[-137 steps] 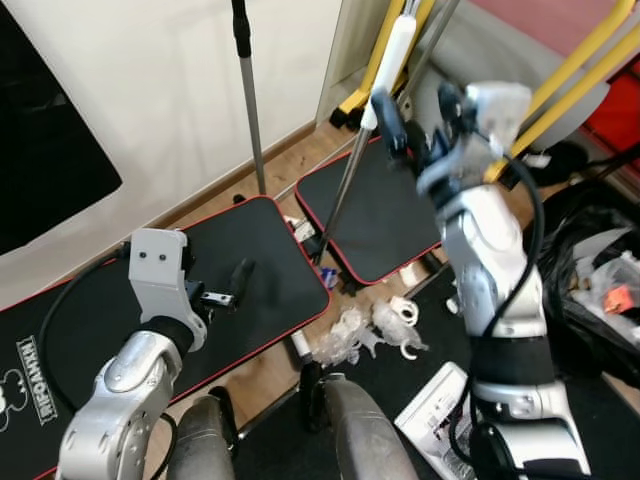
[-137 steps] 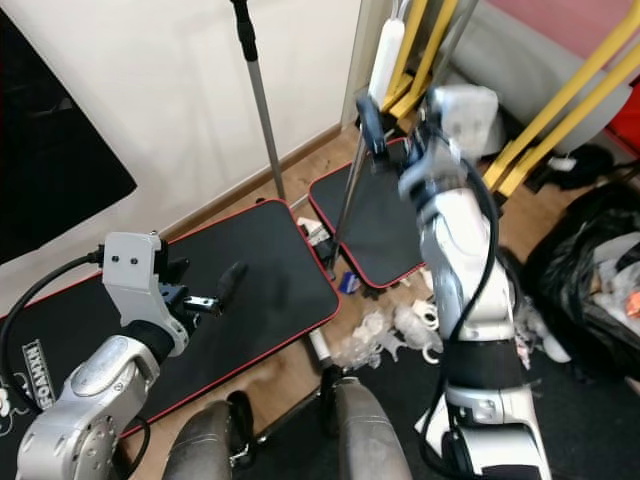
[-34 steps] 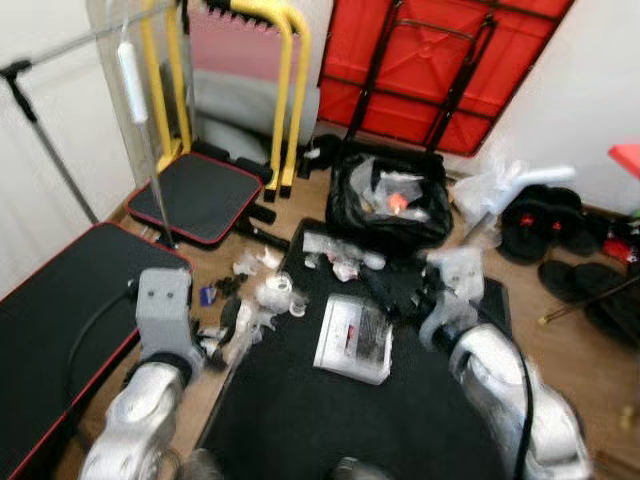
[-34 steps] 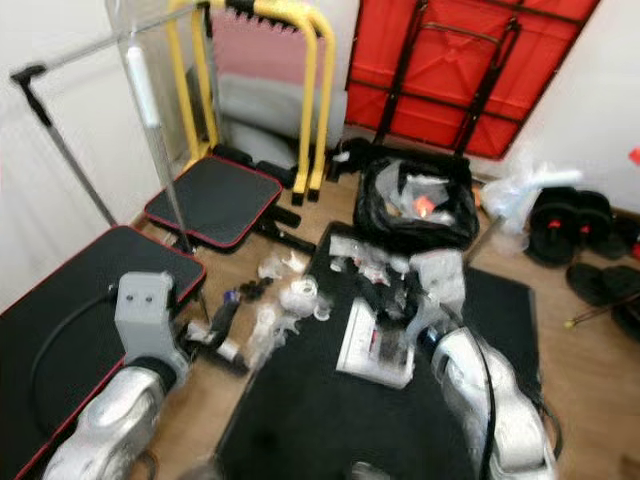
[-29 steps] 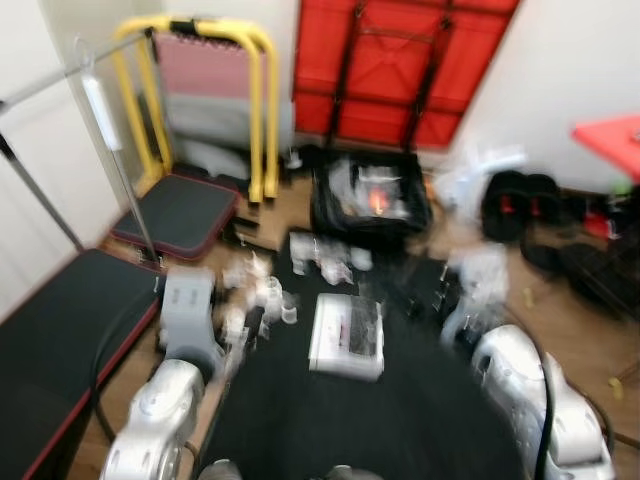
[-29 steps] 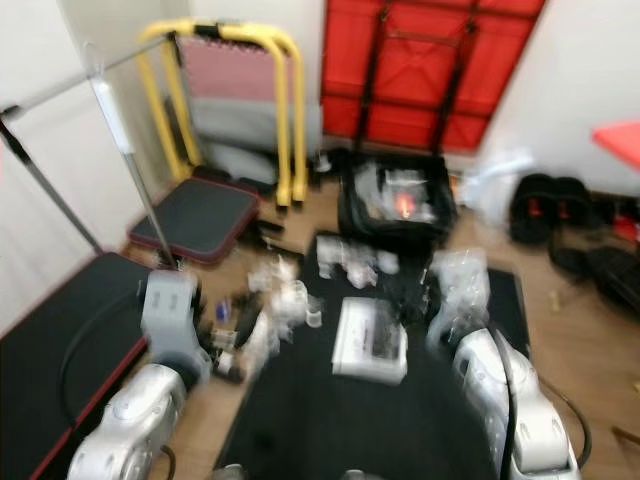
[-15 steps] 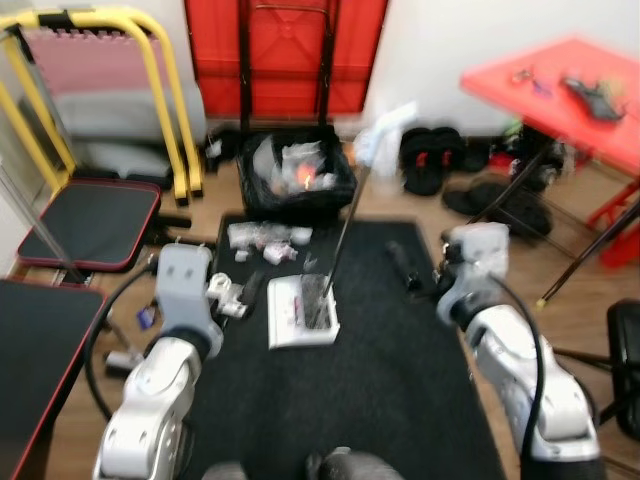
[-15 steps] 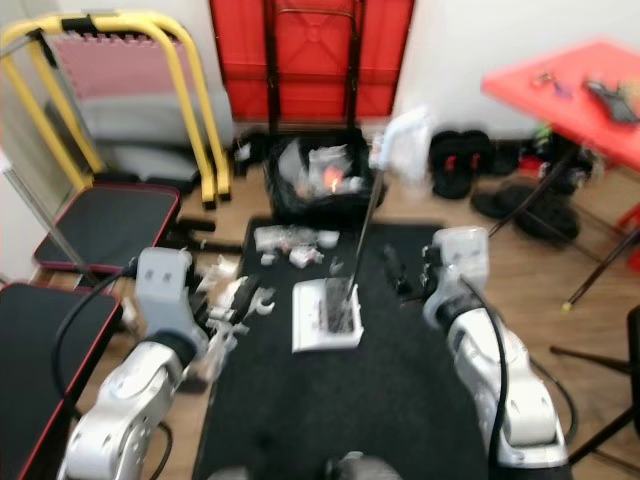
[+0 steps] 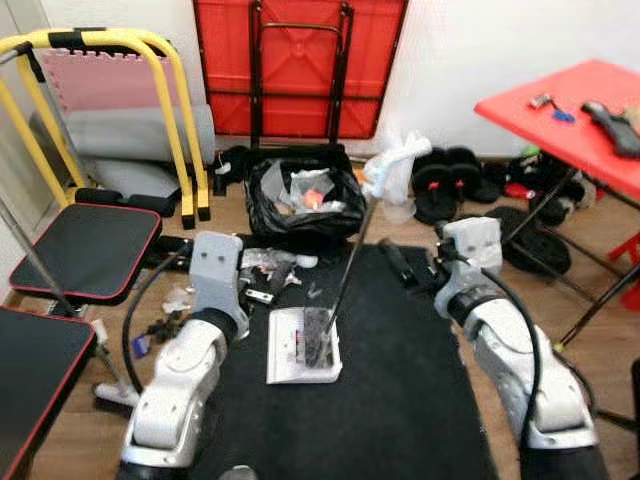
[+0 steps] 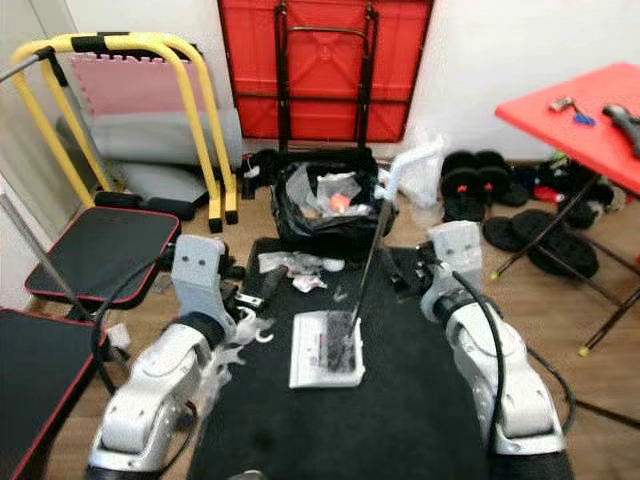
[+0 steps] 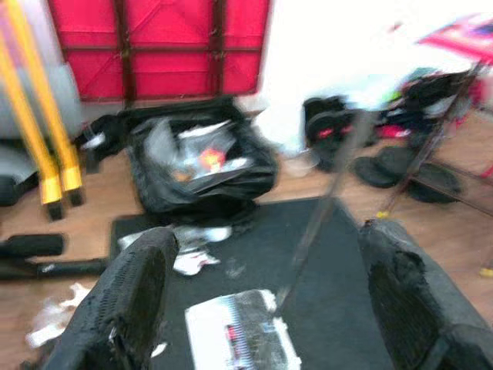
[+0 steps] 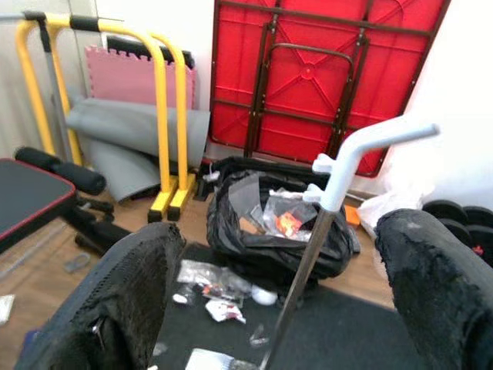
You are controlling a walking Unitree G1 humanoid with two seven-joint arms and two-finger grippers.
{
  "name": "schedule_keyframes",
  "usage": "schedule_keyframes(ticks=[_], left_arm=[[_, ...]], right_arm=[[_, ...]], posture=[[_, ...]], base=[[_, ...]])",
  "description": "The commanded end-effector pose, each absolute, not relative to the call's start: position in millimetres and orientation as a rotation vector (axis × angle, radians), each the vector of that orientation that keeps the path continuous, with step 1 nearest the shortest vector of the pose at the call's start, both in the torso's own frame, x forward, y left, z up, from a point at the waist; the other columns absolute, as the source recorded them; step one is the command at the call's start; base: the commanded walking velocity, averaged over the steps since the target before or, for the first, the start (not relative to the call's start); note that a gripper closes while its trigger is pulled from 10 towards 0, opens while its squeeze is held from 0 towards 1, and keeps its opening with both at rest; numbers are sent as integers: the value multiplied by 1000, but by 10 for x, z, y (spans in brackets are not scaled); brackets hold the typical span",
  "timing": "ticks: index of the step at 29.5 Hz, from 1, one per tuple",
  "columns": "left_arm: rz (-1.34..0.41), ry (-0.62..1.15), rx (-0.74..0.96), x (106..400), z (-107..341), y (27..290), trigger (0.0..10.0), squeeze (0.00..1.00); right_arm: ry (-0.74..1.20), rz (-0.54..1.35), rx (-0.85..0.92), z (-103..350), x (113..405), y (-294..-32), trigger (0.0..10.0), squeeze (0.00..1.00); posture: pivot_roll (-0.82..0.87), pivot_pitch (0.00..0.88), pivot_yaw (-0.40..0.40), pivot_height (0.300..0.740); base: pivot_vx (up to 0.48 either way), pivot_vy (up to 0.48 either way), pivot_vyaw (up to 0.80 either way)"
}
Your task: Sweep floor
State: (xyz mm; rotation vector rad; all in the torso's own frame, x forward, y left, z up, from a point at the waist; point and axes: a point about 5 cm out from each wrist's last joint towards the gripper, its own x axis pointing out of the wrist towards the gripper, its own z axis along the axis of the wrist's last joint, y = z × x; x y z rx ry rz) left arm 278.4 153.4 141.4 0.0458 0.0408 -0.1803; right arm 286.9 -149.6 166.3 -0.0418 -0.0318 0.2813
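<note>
A white dustpan [image 9: 303,346] holding dark debris stands on the black floor mat [image 9: 400,400]. Its long metal handle [image 9: 350,260] rises to a white grip. Behind it a black trash bag [image 9: 300,195] sits open with litter inside. Loose scraps [image 10: 300,265] lie at the mat's far left corner. My left gripper [image 9: 258,290] is open, high and left of the dustpan. My right gripper [image 9: 405,268] is open, right of the handle and apart from it. In the wrist views nothing lies between the left fingers [image 11: 131,308] or the right fingers [image 12: 115,308].
Yellow bars [image 9: 170,100] and black red-trimmed benches [image 9: 85,250] stand at the left. A folded red table [image 9: 300,60] leans on the back wall. A red table [image 9: 570,100] with thin legs is at the right, with shoes [image 9: 450,180] beside it.
The camera has swung right, from the benches by the wall to the mat and dustpan. My right arm, raised high earlier, has moved but is still high.
</note>
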Motion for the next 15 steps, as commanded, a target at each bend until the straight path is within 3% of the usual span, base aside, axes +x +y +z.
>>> schedule_keyframes(ticks=[1,15], left_arm=[[-208,39,36,2820,1394,1453,10000,0],[-183,38,36,2981,1360,1457,10000,0]], right_arm=[[-22,247,-62,1606,2873,-1584,10000,0],[-58,338,-158,1638,3001,-1491,10000,0]], posture=[[-134,53,-160,740],[-128,17,-157,740]], base=[[319,0,0],[300,0,0]])
